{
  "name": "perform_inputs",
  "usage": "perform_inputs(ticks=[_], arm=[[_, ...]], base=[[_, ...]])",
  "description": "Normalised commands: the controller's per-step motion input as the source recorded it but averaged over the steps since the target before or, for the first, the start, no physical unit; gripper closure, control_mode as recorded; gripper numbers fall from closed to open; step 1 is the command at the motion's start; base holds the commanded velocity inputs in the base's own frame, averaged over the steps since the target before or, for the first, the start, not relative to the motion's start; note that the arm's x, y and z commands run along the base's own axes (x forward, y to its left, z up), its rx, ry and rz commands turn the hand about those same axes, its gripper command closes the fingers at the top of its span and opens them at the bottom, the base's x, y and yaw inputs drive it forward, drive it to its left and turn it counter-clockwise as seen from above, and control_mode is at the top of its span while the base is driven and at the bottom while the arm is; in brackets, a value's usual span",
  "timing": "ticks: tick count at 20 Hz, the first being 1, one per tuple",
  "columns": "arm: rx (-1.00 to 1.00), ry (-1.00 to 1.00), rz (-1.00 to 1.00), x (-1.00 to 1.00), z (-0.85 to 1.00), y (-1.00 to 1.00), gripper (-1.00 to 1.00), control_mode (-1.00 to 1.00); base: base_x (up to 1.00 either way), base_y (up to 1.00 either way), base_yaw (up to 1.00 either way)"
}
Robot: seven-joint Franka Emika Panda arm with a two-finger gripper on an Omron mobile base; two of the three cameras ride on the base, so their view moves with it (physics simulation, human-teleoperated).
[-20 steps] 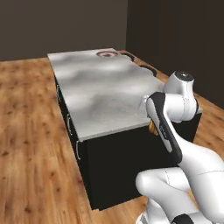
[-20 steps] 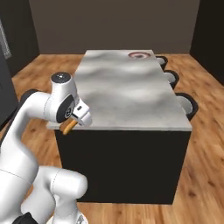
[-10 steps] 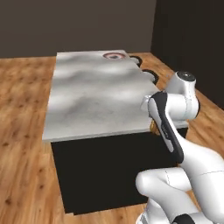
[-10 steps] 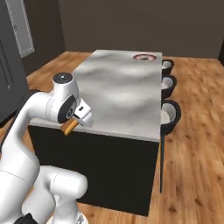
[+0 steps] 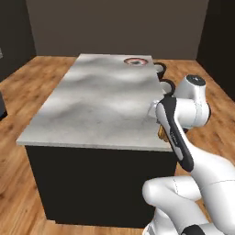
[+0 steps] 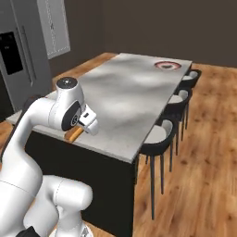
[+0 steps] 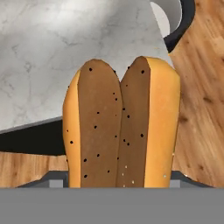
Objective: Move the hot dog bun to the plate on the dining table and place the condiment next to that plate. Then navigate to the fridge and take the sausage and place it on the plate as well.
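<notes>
My gripper (image 6: 77, 131) is shut on the hot dog bun (image 7: 122, 129), a tan-orange split roll held in the air at the near corner of the dining table (image 6: 125, 94). In the hand view the bun hides the fingertips and points out over the marble top (image 7: 65, 48). From the left base view only a sliver of the bun (image 5: 160, 133) peeks out behind the forearm, with the gripper (image 5: 159, 128) at the table's (image 5: 98, 103) near right edge. The plate (image 5: 136, 60) with its red patterned rim lies at the table's far end (image 6: 167, 65). The grey fridge (image 6: 16, 55) stands at the far left.
Dark stools with pale seats (image 6: 158, 137) (image 6: 177, 99) line the table's right side, one also in the hand view (image 7: 174, 18). A pale grey panel hangs on the wall beside the fridge. Wooden floor (image 6: 203, 152) lies open to the right.
The whole scene has swung as the base drove around the table's near end; the fridge has come into the right base view. The arm keeps its pose with the bun held.
</notes>
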Motion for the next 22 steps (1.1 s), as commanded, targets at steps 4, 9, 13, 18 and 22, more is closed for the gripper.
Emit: perform_inputs(ticks=[4,9,13,18,22], arm=[[0.00,0.00,0.00,0.00,0.00,0.00,1.00,1.00],[0.00,0.00,0.00,0.00,0.00,0.00,1.00,1.00],[0.00,0.00,0.00,0.00,0.00,0.00,1.00,1.00],[0.00,0.00,0.00,0.00,0.00,0.00,1.00,1.00],[0.00,0.00,0.00,0.00,0.00,0.00,1.00,1.00]], base=[[0.39,-1.00,0.47],[0.38,-1.00,0.49],[0.37,-1.00,0.50],[0.24,-1.00,0.50],[0.02,-1.00,0.48]])
